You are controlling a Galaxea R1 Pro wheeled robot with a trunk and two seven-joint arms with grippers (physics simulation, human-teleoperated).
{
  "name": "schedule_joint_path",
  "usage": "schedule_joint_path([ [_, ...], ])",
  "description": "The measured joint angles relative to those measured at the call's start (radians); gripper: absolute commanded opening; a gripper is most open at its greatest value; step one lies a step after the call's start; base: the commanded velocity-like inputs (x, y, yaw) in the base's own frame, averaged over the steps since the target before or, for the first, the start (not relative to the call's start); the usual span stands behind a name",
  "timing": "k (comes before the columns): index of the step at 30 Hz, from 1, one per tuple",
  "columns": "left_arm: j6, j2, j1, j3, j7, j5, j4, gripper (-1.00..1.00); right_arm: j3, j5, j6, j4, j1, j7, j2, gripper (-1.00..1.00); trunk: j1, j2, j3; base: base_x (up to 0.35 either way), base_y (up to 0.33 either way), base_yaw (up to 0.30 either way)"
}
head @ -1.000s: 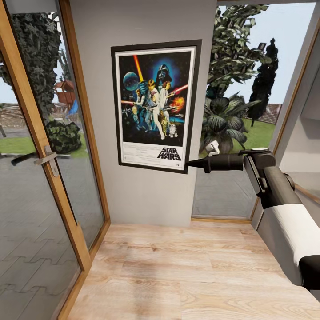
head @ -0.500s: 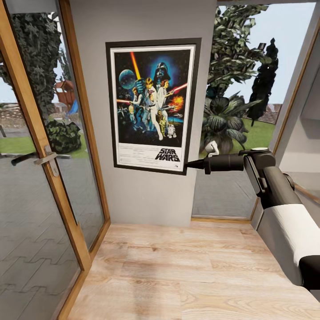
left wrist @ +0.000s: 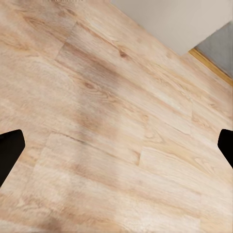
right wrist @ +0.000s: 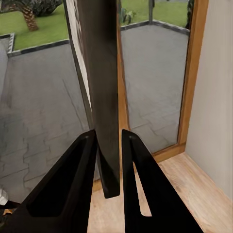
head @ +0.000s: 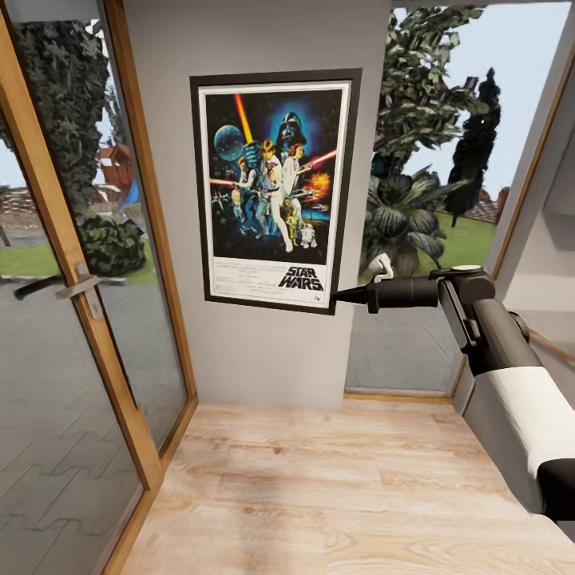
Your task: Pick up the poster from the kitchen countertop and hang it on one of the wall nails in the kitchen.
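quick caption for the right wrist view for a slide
Right tool slightly open around the black edge of the poster, seen edge-on, with the glass door and wooden floor beyond.

A: What can't we make out here?

B: The wall nail, if one is behind the poster [head: 274, 190]; the frame hides that patch of grey wall [head: 255, 351]. The small print above the lettering is too fine to read.

A: And the right gripper [head: 342, 296]?

B: In the head view its tips merge with the frame's lower right corner. In the right wrist view the poster [right wrist: 103, 87] runs off the top edge, seen edge-on, its face hidden.

A: The left gripper [left wrist: 116, 150]?

B: Just two dark finger [left wrist: 9, 150] tips, cut by the frame's side edges, over the wooden floor [left wrist: 111, 121].
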Motion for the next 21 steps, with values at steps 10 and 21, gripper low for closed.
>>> schedule_joint_path([
  [10,0.000,0.000,0.000,0.000,0.000,0.000,0.000,1.00,0.001,0.000,0.000,0.001,0.000,0.000,0.000,-1.00,0.000,0.000,0.000,0.047,0.000,0.000],
  [21,0.000,0.000,0.000,0.000,0.000,0.000,-0.001,1.00,0.002,0.000,0.000,0.004,0.000,0.001,0.000,-1.00,0.000,0.000,0.000,0.001,0.000,0.000],
])
